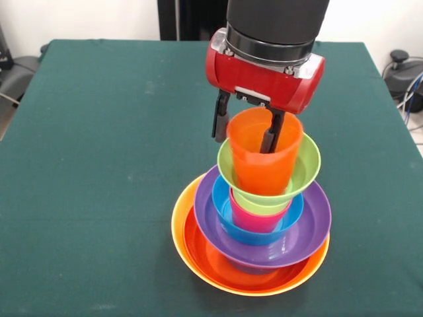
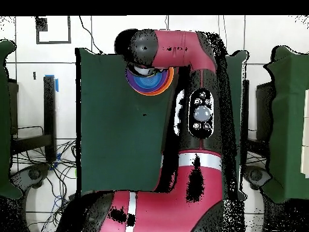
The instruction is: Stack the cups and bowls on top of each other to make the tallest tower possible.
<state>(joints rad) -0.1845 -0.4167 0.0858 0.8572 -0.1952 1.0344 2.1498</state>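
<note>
The tower (image 1: 254, 224) stands at the front of the table. From the bottom it has a yellow-orange bowl (image 1: 178, 224), a red-orange bowl (image 1: 225, 267), a purple bowl (image 1: 310, 224), a blue bowl (image 1: 228, 228), a pinkish red cup (image 1: 254, 221), a lime green cup (image 1: 258, 206), a small green bowl (image 1: 307, 168) and an orange cup (image 1: 261, 172) on top. My gripper (image 1: 243, 144) is open over the orange cup, with one finger (image 1: 220, 122) outside its rim and the other (image 1: 272, 132) inside. In the overhead view the arm hides most of the tower (image 2: 149, 81). The pink bowl is out of view.
The green table (image 1: 99, 165) stretches to the left of and behind the tower. Cables and dark equipment (image 1: 404, 76) lie off its right edge. In the overhead view my red arm (image 2: 193, 121) crosses the table's right side.
</note>
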